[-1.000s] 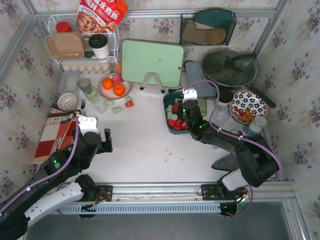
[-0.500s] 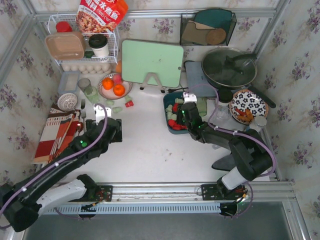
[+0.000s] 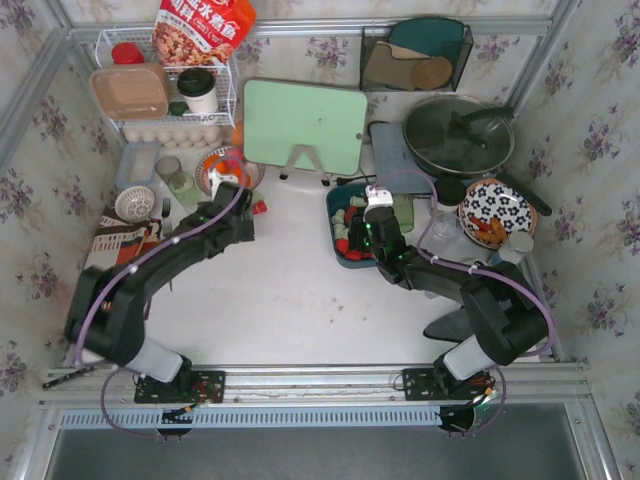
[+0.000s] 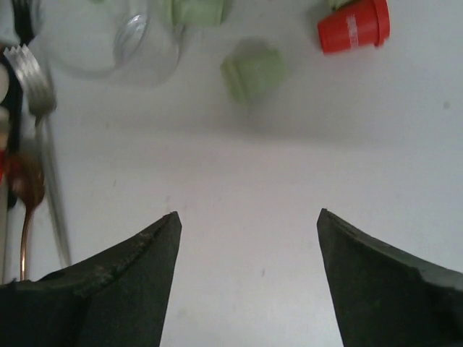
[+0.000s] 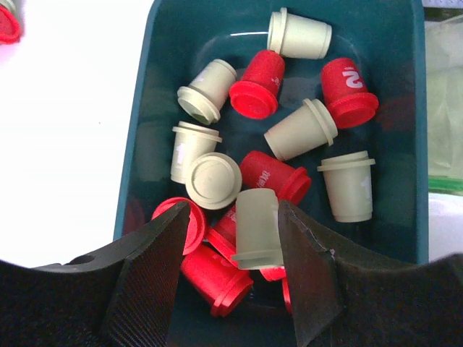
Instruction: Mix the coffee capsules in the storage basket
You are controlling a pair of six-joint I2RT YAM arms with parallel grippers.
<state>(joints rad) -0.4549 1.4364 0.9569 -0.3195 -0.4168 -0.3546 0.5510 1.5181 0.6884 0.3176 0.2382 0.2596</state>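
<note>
Top external | white table (image 3: 290,300), floral walls (image 3: 600,130) | left hand (image 4: 247,215) apart | right hand (image 5: 233,213) apart over storage basket (image 5: 145,108)

Here goes the left arm (image 3: 160,262)! A second ago it was reaching out beside the placemat. Now it's stretched far up the desk (image 4: 239,166), with the left end effector (image 3: 236,195) overlapping the fruit plate (image 3: 203,172). Its jaws have eased in a touch but are still apart, with a loose green capsule (image 4: 253,72) and red capsule (image 4: 353,25) just ahead. Over in the storage basket (image 5: 145,108), the right end effector (image 5: 235,206) has shifted slightly, jaws spreading wider.
</note>
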